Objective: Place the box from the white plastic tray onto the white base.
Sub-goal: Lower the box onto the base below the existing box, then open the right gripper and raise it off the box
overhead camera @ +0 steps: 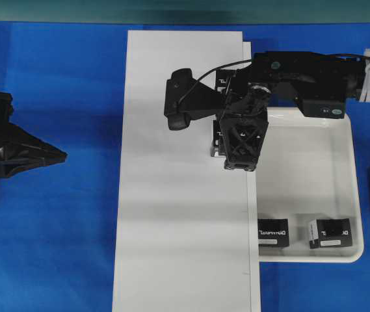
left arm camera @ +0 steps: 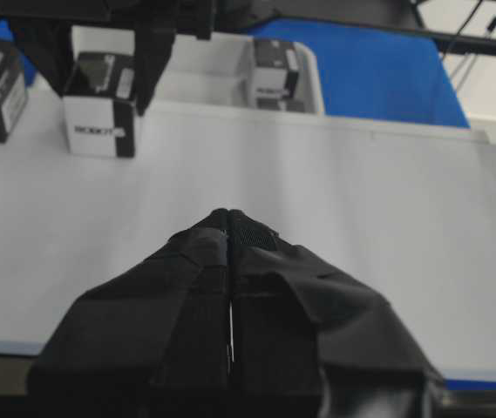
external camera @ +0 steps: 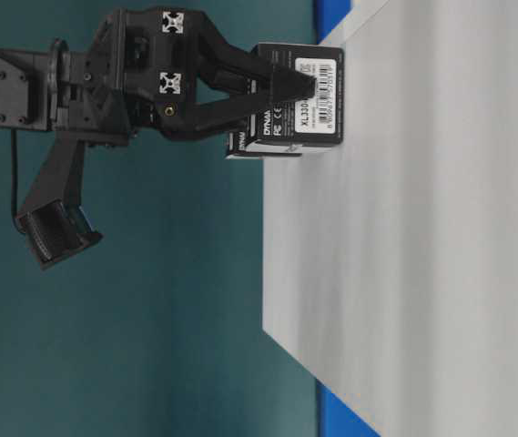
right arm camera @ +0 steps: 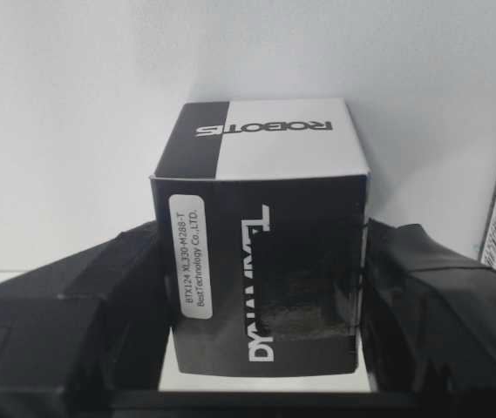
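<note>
The white base point(overhead camera: 185, 195) runs as a long board from twelve to six o'clock through the middle of the overhead view. The white plastic tray point(overhead camera: 341, 162) lies against its three o'clock edge, with two look-alike boxes point(overhead camera: 274, 233) point(overhead camera: 331, 233) left along its six o'clock rim.

The right arm reaches in from three o'clock. Its right gripper point(overhead camera: 240, 146) points down over the base near that edge, right next to the tray. The left gripper point(overhead camera: 58, 156) sits far off at nine o'clock, tips pressed together, so the right arm is plainly the nearer one.

The box point(right arm camera: 261, 235) sits directly between the right fingers. In the table-level view its underside lies flat on the base, just beside another box point(external camera: 249, 146) placed behind it. In the right wrist view the fingers flank its two side faces; the finger on the three o'clock side looks to have a thin gap, and on the nine o'clock side contact is hard to judge. The jaws stand fairly wide, about the width of the box, and I cannot say whether they grip it or have just let go.

The jaws bracket the box's narrow width with its lettered face toward the camera, so I judge a straight upward retreat would clear it without dragging.
</note>
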{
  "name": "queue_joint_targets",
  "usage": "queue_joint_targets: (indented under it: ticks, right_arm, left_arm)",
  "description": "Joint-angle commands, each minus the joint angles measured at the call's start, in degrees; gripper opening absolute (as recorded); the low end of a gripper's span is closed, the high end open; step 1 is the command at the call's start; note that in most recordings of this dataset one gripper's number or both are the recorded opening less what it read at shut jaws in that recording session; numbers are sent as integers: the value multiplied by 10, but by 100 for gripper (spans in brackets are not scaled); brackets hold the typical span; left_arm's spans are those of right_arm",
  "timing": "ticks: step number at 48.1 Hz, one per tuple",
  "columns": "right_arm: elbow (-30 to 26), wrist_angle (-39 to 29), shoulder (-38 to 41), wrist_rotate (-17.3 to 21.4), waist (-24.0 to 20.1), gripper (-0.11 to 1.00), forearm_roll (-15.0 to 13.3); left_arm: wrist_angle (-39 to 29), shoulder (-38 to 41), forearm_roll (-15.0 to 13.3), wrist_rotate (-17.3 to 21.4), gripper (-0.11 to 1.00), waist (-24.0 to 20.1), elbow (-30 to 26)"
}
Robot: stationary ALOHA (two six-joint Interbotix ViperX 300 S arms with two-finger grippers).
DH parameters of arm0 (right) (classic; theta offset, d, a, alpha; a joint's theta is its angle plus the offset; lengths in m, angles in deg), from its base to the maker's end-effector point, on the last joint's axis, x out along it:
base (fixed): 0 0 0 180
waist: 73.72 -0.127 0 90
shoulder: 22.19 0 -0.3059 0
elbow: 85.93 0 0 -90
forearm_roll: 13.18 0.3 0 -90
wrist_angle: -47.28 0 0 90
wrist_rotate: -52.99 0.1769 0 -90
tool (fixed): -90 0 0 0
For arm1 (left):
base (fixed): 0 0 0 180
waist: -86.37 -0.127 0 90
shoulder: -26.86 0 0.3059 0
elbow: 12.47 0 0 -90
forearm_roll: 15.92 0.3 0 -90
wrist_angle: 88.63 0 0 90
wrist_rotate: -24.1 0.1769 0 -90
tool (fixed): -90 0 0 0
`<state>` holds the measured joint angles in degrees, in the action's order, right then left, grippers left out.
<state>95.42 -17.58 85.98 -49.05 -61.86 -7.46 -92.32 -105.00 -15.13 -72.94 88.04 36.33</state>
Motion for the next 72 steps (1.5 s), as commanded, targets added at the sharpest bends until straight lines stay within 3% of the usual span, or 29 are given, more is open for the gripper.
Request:
queue_joint_targets:
  ticks: [1,5,7,28,48,62,72]
  right_arm:
    - [3,11,6,-2,-4,77,-3]
    - [8,22,4,0,-6,94,-16]
    - [10,24,3,0,-7,97,-20]
    - [10,25,-11,4,-11,96,-22]
    - [8,60,-133,33,-13,96,-18]
    - [17,117,-194,71,-17,96,-15]
    - [67,217,-260,81,-12,96,-16]
  left_arm:
    - [-1,4,1,0,-6,0,-15]
    - [-4,3,2,0,-6,0,-15]
    - [-6,2,1,1,-6,0,-15]
    - [-14,-4,1,0,-6,-1,-15]
    - [-7,-20,1,0,-7,3,-15]
    - [-8,-19,1,-2,-7,6,-16]
    - [-8,-18,1,-4,-7,16,-16]
